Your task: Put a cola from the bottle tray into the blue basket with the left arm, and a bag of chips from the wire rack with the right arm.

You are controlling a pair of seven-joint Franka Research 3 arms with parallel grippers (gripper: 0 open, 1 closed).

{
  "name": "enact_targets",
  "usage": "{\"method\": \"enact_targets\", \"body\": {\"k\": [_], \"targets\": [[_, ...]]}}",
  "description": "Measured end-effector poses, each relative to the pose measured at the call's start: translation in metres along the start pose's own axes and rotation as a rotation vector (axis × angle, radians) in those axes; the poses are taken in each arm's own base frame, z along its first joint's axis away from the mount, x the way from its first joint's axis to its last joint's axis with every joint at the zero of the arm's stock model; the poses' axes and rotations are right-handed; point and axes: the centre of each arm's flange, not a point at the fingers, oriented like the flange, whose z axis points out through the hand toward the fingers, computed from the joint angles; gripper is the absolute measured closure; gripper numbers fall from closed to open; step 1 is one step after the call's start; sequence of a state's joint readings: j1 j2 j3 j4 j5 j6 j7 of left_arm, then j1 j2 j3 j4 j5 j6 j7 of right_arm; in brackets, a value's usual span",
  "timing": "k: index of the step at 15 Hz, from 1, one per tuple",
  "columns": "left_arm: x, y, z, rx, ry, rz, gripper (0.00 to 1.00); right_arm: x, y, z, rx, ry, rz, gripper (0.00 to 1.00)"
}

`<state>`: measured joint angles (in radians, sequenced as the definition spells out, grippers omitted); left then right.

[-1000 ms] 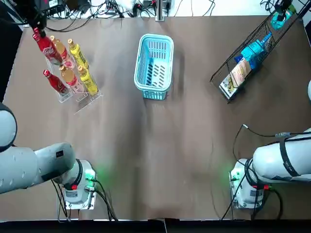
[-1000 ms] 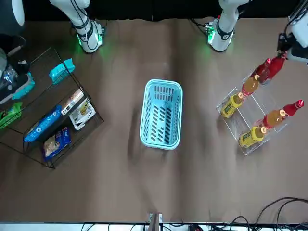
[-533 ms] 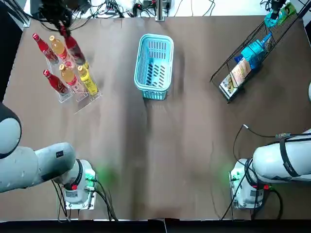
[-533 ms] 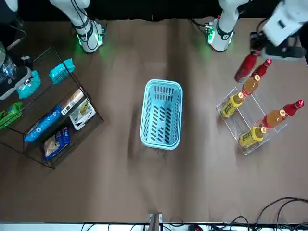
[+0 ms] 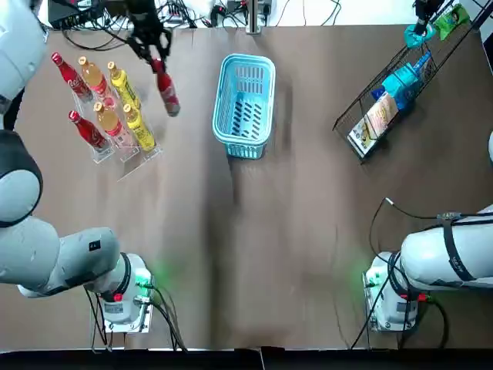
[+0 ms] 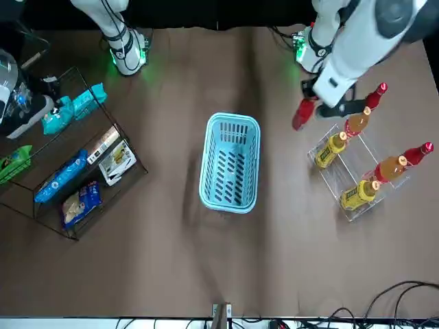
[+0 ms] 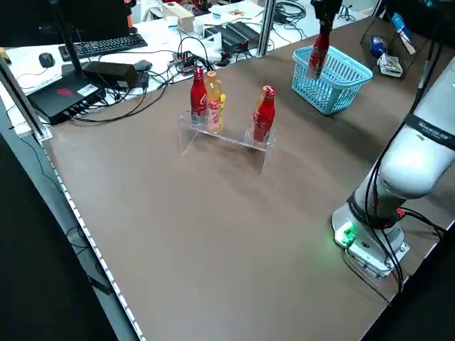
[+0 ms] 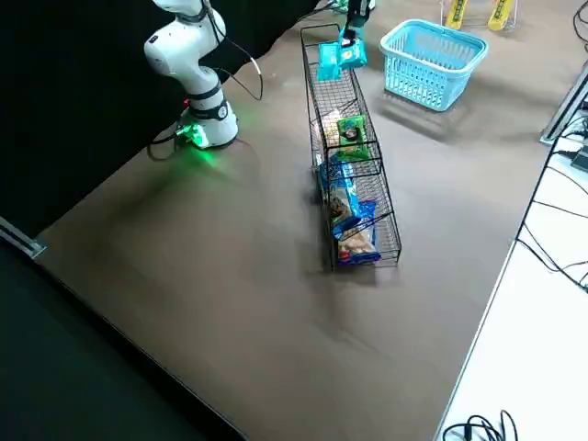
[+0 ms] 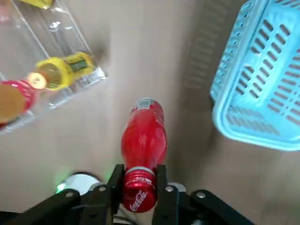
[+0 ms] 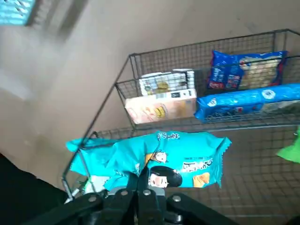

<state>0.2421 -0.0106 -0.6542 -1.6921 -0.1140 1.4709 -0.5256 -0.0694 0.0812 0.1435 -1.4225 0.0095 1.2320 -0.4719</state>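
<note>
Cola neck btwn left fingers, off table.

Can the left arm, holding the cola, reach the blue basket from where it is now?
Probably yes. The left gripper, shut on the cola, hangs between the bottle tray and the blue basket; nothing stands between bottle and basket, whose top is open.

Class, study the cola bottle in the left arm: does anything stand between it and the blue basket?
Nothing visible does. The left gripper holds the cola bottle by its neck over bare table beside the blue basket. The bottle tray lies on the bottle's other side, away from the basket.
</note>
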Motion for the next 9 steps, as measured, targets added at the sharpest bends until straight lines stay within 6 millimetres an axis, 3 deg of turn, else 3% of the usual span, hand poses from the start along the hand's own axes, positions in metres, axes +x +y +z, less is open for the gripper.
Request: {"method": "enact_targets", "body": {"k": [4, 9], "targets": [[-0.005, 0.072, 0.025, -0.03, -0.027, -0.116, 0.68, 0.006, -0.017, -0.009, 0.044, 0.044, 0.057, 0.99], [-0.008, 0.145, 0.038, -0.123, -0.017, -0.232, 0.68, 0.025, -0.06, -0.012, 0.073, 0.059, 0.105, 0.99]]}}
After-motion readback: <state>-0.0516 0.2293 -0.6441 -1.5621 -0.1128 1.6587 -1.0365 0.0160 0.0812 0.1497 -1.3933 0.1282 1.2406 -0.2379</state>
